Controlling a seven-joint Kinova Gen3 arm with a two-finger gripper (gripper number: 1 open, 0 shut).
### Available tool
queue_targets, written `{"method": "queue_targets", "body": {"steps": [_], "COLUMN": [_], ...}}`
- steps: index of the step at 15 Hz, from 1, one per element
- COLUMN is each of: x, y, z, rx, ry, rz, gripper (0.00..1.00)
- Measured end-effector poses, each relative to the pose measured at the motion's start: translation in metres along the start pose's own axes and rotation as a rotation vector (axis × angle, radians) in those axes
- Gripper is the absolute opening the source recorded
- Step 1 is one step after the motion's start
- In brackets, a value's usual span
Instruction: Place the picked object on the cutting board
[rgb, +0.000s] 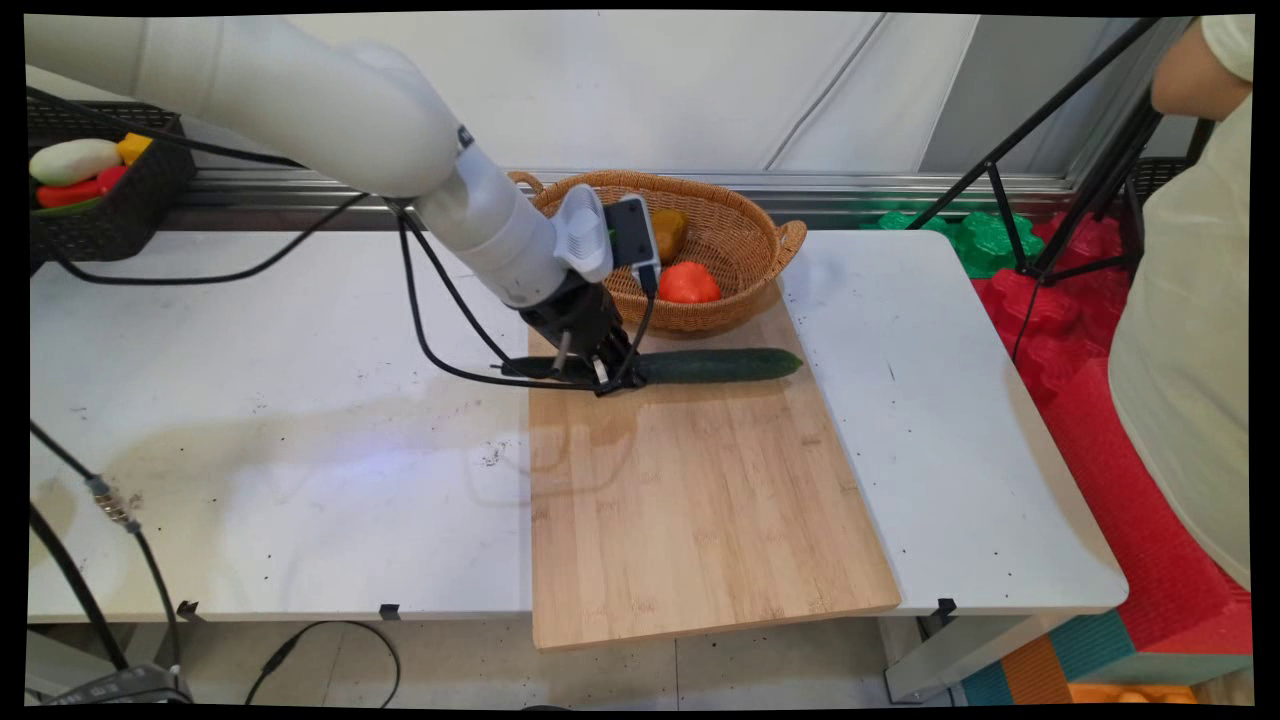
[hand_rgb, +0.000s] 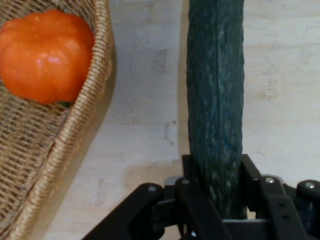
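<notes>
Worktop (rgb: 250, 450) carries cutting board (rgb: 690, 500); wicker basket (rgb: 745, 245) with orange tomato (rgb: 688, 283) sits at its far end. Cucumber (rgb: 720, 365) lies flat on board beside basket. Pincer (rgb: 610, 378) clamped around cucumber's end.

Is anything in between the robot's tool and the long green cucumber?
Nothing visible. The tool is already down at the cucumber, with a finger on each side of it in the hand view. The cucumber lies on the wooden board, beside the basket.
</notes>
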Motion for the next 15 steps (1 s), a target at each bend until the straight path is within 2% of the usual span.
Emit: {"method": "queue_targets", "body": {"steps": [9,10,15], "x": [-0.003,-0.003,-0.005], "y": [-0.002,-0.002,-0.001], "z": [0.028,0.029,0.027], "rx": [-0.032,-0.034,-0.036], "ry": [0.011,0.012,0.018], "rz": [-0.035,-0.037,-0.043], "gripper": [0.00,1.00,1.00]}}
